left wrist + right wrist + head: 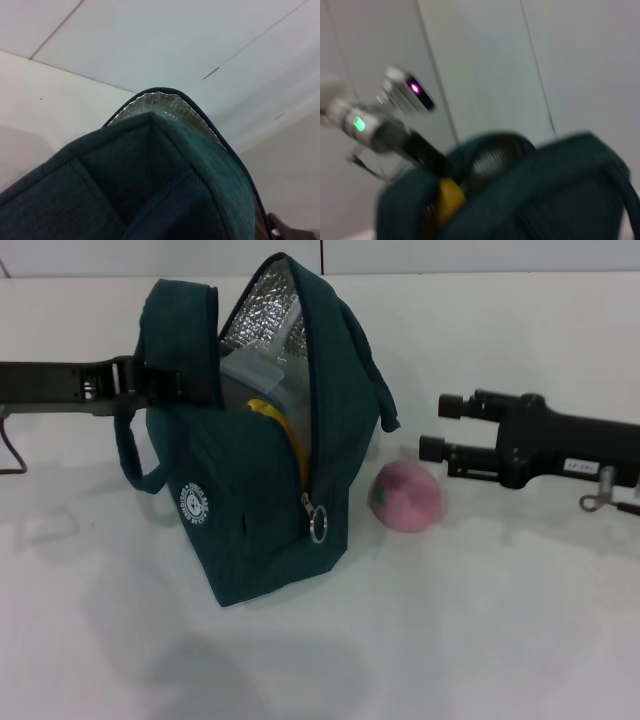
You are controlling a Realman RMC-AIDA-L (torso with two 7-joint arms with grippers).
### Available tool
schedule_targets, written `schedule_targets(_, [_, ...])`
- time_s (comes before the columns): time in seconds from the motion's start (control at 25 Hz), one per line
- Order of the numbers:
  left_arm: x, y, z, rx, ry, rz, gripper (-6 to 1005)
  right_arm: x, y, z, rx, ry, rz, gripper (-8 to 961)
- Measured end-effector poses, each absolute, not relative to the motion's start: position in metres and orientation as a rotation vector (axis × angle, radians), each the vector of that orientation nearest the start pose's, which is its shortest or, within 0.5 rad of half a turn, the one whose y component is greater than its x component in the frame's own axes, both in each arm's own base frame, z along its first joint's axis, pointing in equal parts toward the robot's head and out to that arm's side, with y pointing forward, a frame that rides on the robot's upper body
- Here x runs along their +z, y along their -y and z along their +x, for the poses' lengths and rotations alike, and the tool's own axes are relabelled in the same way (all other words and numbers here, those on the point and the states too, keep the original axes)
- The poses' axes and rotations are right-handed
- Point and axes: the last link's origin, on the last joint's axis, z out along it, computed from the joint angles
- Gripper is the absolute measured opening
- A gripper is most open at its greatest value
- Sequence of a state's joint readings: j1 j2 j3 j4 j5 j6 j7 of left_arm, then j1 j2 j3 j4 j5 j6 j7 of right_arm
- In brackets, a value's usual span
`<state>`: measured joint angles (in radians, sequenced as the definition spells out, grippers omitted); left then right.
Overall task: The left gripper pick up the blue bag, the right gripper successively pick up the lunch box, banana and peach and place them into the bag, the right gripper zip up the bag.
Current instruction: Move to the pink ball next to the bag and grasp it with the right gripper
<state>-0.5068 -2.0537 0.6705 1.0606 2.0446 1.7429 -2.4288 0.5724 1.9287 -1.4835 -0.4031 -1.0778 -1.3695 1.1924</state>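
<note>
The blue bag (260,510) stands on the white table with its mouth unzipped and its foil lining (262,315) showing. My left gripper (185,388) comes in from the left and is shut on the bag's upper left edge. Inside the opening sit the lunch box (255,375) and, below it, the yellow banana (272,418). The pink peach (407,496) lies on the table just right of the bag. My right gripper (437,427) hovers open above and to the right of the peach, holding nothing. The right wrist view shows the bag (560,190) and banana (447,197).
A ring zipper pull (318,525) hangs at the bag's front seam. One loop handle (135,455) droops on the bag's left, another (375,380) on its right. The lower part of the left wrist view is filled by bag fabric (150,190). The left arm (385,125) appears beyond the bag.
</note>
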Motion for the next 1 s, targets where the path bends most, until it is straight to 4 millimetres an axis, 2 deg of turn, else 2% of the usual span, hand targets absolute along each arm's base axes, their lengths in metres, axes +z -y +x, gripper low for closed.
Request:
schedule_targets(0.12, [0.073, -0.337, -0.233, -0.718, 1.621, -2.46, 35, -0.034, -0.348, 0.236, 0.845, -0.533, -2.709, 707])
schedule_targets(0.44, [0.074, -0.339, -0.233, -0.714, 1.614, -2.455, 35, -0.062, -0.354, 0.231, 0.68, -0.5, -2.713, 704])
schedule_targets(1.0, [0.074, -0.341, -0.231, -0.713, 1.605, -2.459, 35, -0.071, -0.36, 0.236, 0.553, -0.513, -2.722, 702])
